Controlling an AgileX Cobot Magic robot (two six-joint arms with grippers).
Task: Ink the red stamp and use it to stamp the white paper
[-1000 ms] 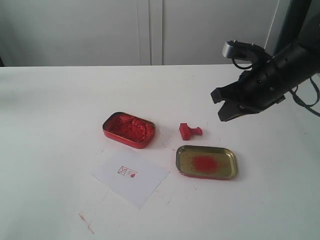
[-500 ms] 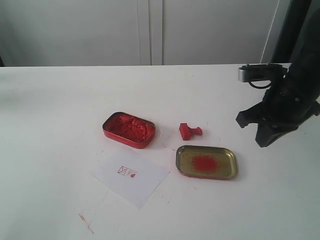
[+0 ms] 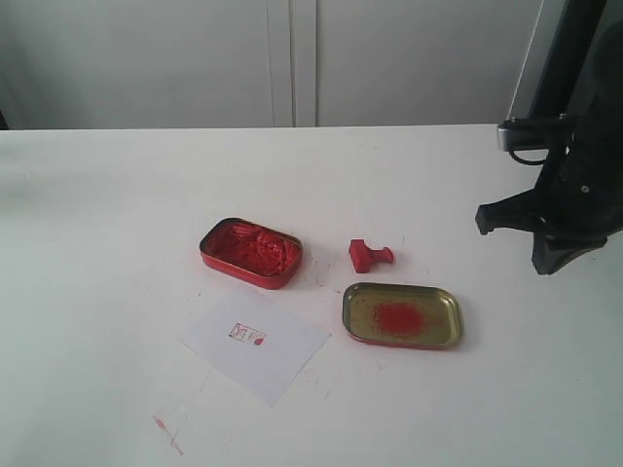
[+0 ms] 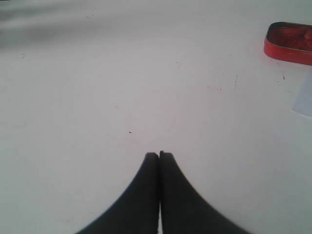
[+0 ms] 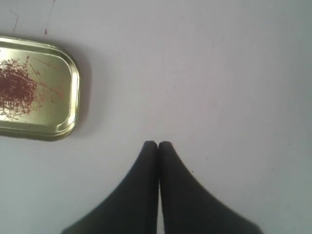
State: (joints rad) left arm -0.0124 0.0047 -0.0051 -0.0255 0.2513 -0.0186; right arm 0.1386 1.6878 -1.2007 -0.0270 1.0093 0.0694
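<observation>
The red stamp lies on its side on the table, between the red tin of paste and the gold lid; neither gripper touches it. In front of the tin lies the white paper, carrying a small red print. My right gripper hangs at the right edge, well to the right of the stamp, shut and empty; the gold lid shows in its wrist view. My left gripper is shut and empty over bare table and is out of the exterior view.
The white table has a few red smears near its front edge. In the left wrist view the red tin and a corner of the paper sit at the frame's edge. A dark post rises behind the right arm.
My right arm has swung to the right, away from the stamp and the lid, and its gripper has turned to point downward. Stamp, tins and paper have not moved.
</observation>
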